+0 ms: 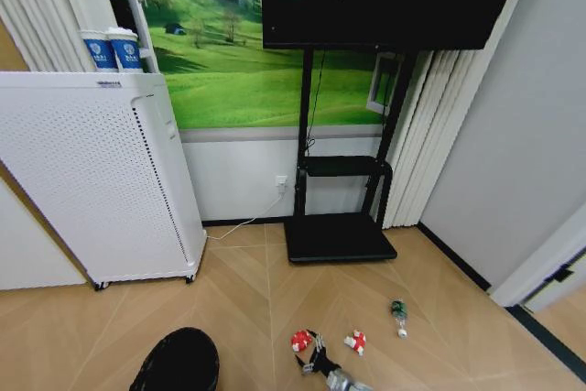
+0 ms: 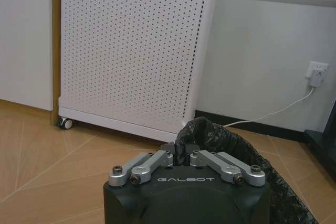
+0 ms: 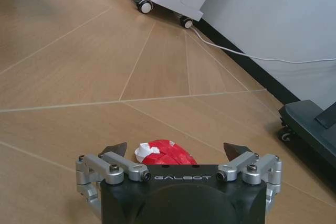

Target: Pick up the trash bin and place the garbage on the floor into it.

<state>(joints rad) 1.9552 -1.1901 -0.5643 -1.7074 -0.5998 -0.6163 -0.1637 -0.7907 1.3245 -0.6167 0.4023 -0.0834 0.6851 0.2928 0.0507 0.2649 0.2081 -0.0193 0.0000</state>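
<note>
We are gripping the trash bin's (image 1: 179, 361) lined rim with our left gripper (image 2: 182, 157), fingers closed on it. Our right gripper (image 3: 175, 151) is hovering wide open around a red-and-white wrapper (image 3: 161, 153) on the floor (image 1: 265, 299); another wrapper (image 1: 355, 342) and the bottle (image 1: 398, 315) are lying farther off.

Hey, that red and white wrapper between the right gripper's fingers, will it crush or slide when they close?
The red-and-white wrapper looks crumpled and thin, so it will probably crush. It seems light, and may skid on the smooth floor. The right gripper straddles it with its fingers open.
</note>
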